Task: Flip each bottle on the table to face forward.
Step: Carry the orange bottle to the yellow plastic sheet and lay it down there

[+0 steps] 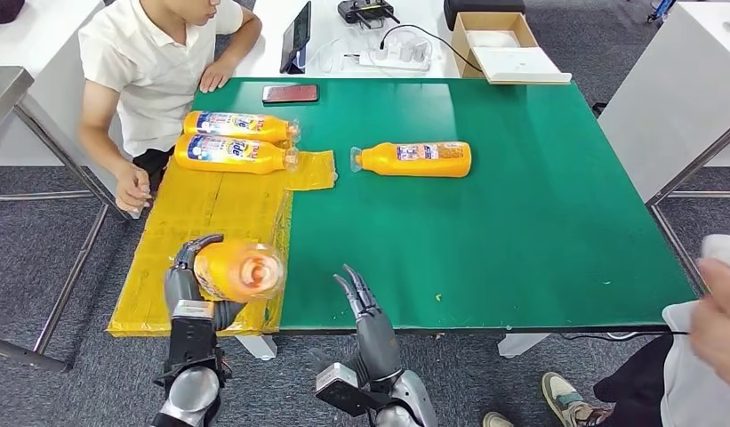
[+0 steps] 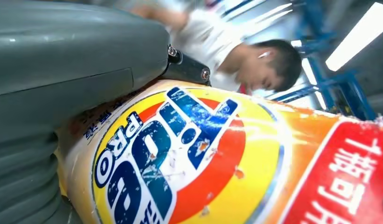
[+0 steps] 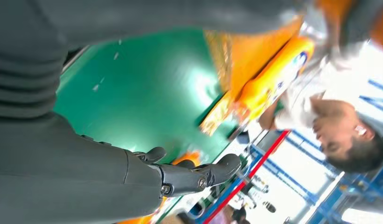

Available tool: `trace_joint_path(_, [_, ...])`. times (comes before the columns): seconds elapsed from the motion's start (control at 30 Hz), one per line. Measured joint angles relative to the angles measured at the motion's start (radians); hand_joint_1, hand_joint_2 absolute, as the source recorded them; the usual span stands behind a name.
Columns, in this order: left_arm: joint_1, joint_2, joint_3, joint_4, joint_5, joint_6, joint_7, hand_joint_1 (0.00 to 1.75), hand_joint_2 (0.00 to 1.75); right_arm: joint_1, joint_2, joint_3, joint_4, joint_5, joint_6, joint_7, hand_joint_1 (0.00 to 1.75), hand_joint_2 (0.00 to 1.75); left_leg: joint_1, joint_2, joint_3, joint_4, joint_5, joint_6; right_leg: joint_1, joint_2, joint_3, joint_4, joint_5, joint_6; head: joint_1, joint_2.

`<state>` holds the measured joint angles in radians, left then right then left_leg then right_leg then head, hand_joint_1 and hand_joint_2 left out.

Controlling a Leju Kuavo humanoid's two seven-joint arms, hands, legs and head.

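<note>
Two hands come in over the near edge of the table (image 1: 521,222); the left hand (image 1: 190,283) has its fingers curled round an orange bottle (image 1: 239,270), gripping it with the mouth end turned up toward the head camera, blurred, above the near-left corner; in the left wrist view the bottle's blue and yellow label faces the camera; the right hand (image 1: 365,307) holds nothing, its fingers straight and slightly apart, pointing out over the near edge just right of the held bottle; beneath the left hand a yellow sheet (image 1: 210,213) covers the left strip of the green tabletop; two more orange bottles lie side by side on that sheet toward the far-left corner, the farther one (image 1: 241,125) and the nearer one (image 1: 232,153) touching, labels up, caps pointing right; a fourth bottle (image 1: 414,158) lies alone on the green near the middle, toward the far edge, cap pointing left; a phone (image 1: 290,93) rests at the far edge; a person in a white shirt (image 1: 148,62) sits at the far-left corner, one hand on the table's far edge; another person's hand (image 1: 718,311) shows beyond the near-right corner.
</note>
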<state>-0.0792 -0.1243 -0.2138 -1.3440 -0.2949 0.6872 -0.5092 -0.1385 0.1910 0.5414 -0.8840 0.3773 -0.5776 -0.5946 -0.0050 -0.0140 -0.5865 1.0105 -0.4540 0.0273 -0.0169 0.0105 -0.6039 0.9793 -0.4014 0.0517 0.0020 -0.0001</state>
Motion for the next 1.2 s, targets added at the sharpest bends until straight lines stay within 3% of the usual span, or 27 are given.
trace_joint_path(0.13, [-0.030,0.000,0.109,0.088,-0.086,0.010,0.000,1.75,1.75,0.017,-0.011,-0.043,-0.028,0.007,-0.001,-0.001,0.00,0.00,0.000,0.003,0.000,0.000,0.000,0.000,0.000,0.000,0.000,0.000,0.000,0.000,0.000,0.000])
trace_joint_path(0.37, [-0.048,-0.002,0.171,0.150,-0.140,0.013,0.021,1.75,1.75,0.027,-0.018,-0.071,-0.051,0.010,-0.002,-0.002,0.00,0.00,0.000,0.002,0.000,0.000,0.000,0.000,0.000,0.000,-0.001,0.000,0.000,0.000,0.000,0.000])
trace_joint_path(0.47, [-0.076,-0.005,0.205,0.193,-0.386,0.013,0.110,1.75,1.75,0.034,-0.018,-0.085,-0.068,0.017,-0.001,-0.002,0.00,0.00,0.000,0.001,0.000,0.000,0.000,0.000,0.000,0.000,-0.001,0.000,0.000,0.000,0.000,0.000])
trace_joint_path(0.57, [-0.152,0.008,0.229,0.311,-0.650,0.013,0.241,1.75,1.75,0.039,-0.017,-0.098,-0.094,0.027,0.018,0.001,0.00,0.00,0.000,0.001,0.000,0.000,0.000,0.000,0.000,0.000,0.000,0.000,0.000,0.000,0.000,0.000])
trace_joint_path(0.7, [-0.281,0.047,0.216,0.525,-0.829,-0.018,0.427,1.75,1.75,0.039,-0.010,-0.103,-0.111,0.041,0.050,0.009,0.00,0.00,0.000,0.004,0.001,0.000,0.001,0.000,0.000,0.000,-0.001,0.000,0.002,-0.002,0.000,0.000])
trace_joint_path(0.83, [-0.383,0.080,0.176,0.674,-0.913,-0.115,0.492,1.75,1.75,0.039,-0.005,-0.105,-0.111,0.039,0.056,0.013,0.00,0.00,0.000,0.001,0.001,0.000,0.001,0.000,0.001,0.000,0.001,0.001,0.002,-0.003,0.000,0.000])
trace_joint_path(0.87, [-0.404,0.085,0.166,0.701,-0.923,-0.136,0.500,1.69,1.75,0.039,-0.004,-0.107,-0.111,0.038,0.056,0.013,0.00,0.00,0.000,0.000,0.002,0.000,0.001,0.000,0.000,-0.001,0.002,0.001,0.002,-0.003,0.000,0.000])
trace_joint_path(0.9, [-0.422,0.089,0.157,0.723,-0.933,-0.152,0.507,1.47,1.75,0.039,-0.003,-0.109,-0.111,0.035,0.057,0.013,0.00,0.00,0.000,0.000,0.003,0.000,0.001,0.000,0.000,-0.001,0.003,0.001,0.002,-0.003,0.000,0.000])
trace_joint_path(1.0, [-0.463,0.097,0.126,0.772,-0.964,-0.193,0.532,0.32,1.75,0.039,0.000,-0.115,-0.110,0.029,0.057,0.011,0.00,0.00,0.000,-0.001,0.005,0.000,0.001,0.000,0.000,-0.001,0.006,0.000,0.002,-0.003,0.000,0.000])
trace_joint_path(1.03, [-0.475,0.098,0.118,0.784,-0.971,-0.208,0.537,0.10,1.75,0.039,0.001,-0.117,-0.110,0.027,0.057,0.009,0.00,0.00,0.000,-0.001,0.006,0.000,0.001,0.000,0.000,-0.002,0.007,0.000,0.001,-0.003,0.000,0.000])
trace_joint_path(1.07, [-0.487,0.100,0.110,0.796,-0.970,-0.230,0.536,0.00,1.75,0.039,0.002,-0.119,-0.108,0.025,0.057,0.006,0.00,0.00,0.000,-0.002,0.007,0.000,0.001,0.000,0.000,-0.002,0.008,0.000,0.001,-0.003,0.000,0.000])
trace_joint_path(1.2, [-0.508,0.106,0.101,0.816,-0.865,-0.333,0.436,0.00,1.75,0.039,0.008,-0.129,-0.100,0.015,0.057,-0.012,0.00,0.00,0.000,-0.002,0.009,-0.001,0.003,-0.001,0.000,-0.002,0.010,0.000,0.002,-0.004,0.000,0.000])
